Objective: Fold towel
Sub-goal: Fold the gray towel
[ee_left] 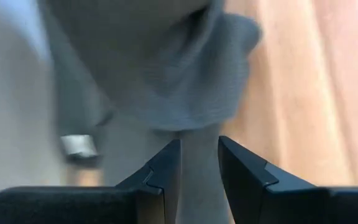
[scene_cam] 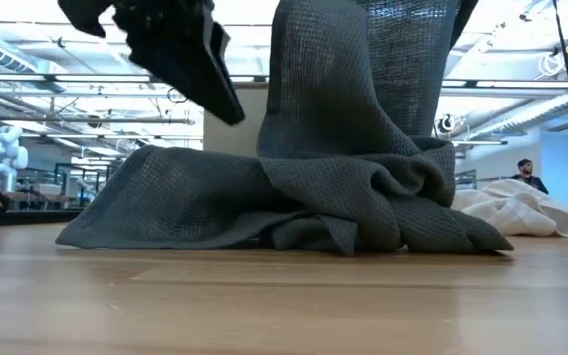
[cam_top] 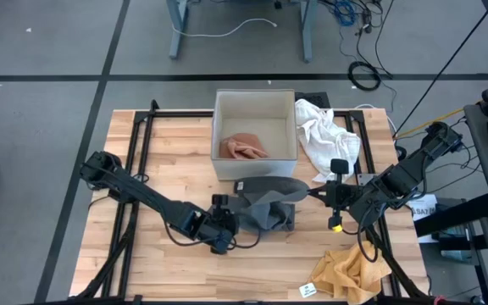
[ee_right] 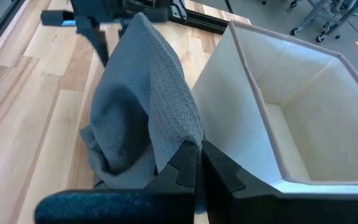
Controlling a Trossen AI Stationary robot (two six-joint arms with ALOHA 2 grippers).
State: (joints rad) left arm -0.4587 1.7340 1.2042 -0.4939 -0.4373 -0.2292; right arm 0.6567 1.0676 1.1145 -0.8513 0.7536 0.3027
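My right gripper [ee_right: 197, 163] pinched the dark grey waffle-weave towel [cam_top: 265, 203], lifted. My left gripper [cam_top: 224, 227], at its 9 o'clock, stood parted, holding nothing.

Overhead, table-level and two close wrist views share the towel [cam_top: 265, 207].

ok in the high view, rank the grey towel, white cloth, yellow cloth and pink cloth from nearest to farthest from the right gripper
1. grey towel: pinched in the right gripper, at the table's middle.
2. white cloth: just behind the gripper, right of the box.
3. pink cloth inside the box and yellow cloth at the front right edge: too close to call.
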